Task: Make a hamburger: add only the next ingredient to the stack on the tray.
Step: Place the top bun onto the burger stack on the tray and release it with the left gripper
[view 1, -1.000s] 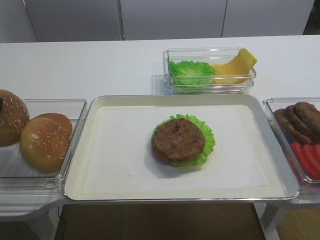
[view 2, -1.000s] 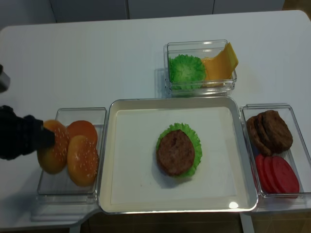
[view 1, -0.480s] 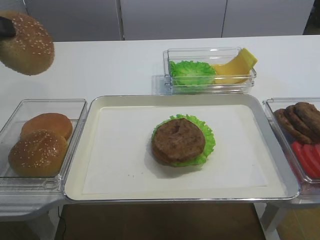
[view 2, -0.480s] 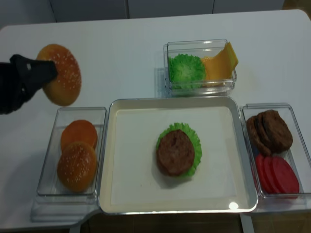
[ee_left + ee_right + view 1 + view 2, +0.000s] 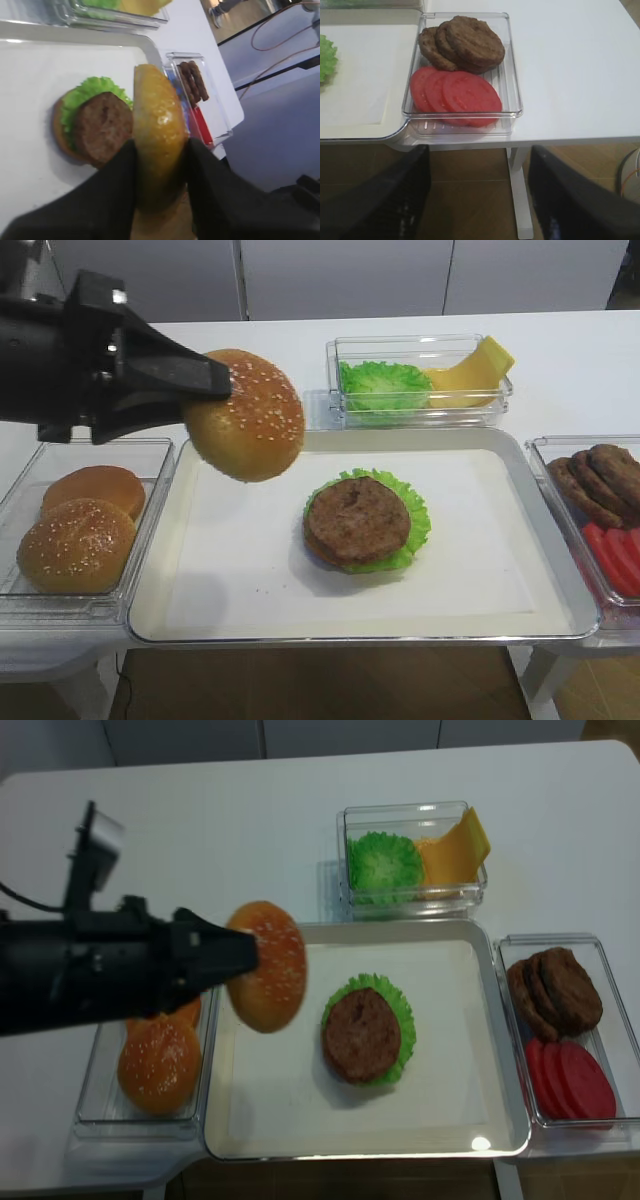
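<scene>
Right now the left gripper (image 5: pixel 205 380) is clamped on the sesame bun top (image 5: pixel 247 415), its two dark fingers (image 5: pixel 112 190) pinching the bun edge-on, so the bun hangs tilted on its side with the seeded dome facing the near side of the scene, not level. It hovers above the far-left part of the tray (image 5: pixel 170 500), clear of the paper liner. The stack (image 5: pixel 365 522), a brown patty on a frilly lettuce leaf, lies near the middle of the tray, to the right of the held bun and a little nearer. So the coming move likely calls for a carry rightward and slightly toward the near edge, then turning the bun flat side down before it is lowered onto the patty. The left arm is plainly the nearer one. The right gripper (image 5: pixel 477 200) waits beyond the tray's right end, by the bin of patties and tomato slices (image 5: pixel 462 75), jaws spread and holding nothing.
</scene>
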You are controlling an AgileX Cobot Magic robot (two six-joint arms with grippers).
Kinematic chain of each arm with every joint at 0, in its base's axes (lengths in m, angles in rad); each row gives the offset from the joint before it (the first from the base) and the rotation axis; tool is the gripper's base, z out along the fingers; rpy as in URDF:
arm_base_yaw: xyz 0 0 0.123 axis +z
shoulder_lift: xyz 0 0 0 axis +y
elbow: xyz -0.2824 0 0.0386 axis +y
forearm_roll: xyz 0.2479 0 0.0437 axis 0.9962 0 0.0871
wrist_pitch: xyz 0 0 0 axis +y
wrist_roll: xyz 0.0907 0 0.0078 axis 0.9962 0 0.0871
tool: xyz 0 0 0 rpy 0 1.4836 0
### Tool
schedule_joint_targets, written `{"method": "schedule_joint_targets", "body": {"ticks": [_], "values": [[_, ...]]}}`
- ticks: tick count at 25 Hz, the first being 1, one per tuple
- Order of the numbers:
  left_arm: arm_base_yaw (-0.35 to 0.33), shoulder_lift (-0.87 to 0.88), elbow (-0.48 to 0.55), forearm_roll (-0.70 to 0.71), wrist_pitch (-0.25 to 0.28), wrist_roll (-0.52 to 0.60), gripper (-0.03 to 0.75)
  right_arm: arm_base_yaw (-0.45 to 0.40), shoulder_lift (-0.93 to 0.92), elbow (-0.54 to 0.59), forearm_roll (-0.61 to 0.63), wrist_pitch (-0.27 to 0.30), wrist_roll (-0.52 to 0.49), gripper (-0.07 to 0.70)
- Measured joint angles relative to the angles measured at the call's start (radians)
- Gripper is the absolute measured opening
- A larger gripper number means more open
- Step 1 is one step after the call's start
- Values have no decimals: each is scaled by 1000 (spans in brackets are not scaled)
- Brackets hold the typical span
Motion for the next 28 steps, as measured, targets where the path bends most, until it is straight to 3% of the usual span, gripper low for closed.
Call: {"method": "schedule_joint_targets", "body": {"ticks": [6,14,20,28], "values": [[-154,102,0,-167,-91,93,221,0,0,0,0,0,0,467],[-265,256,0,-404,-116,246,221,0,0,0,0,0,0,467],[-299,316,0,-469,-121,304,218,0,0,0,0,0,0,467],[-299,321,0,-471,-178,306,218,0,0,0,0,0,0,467]]}}
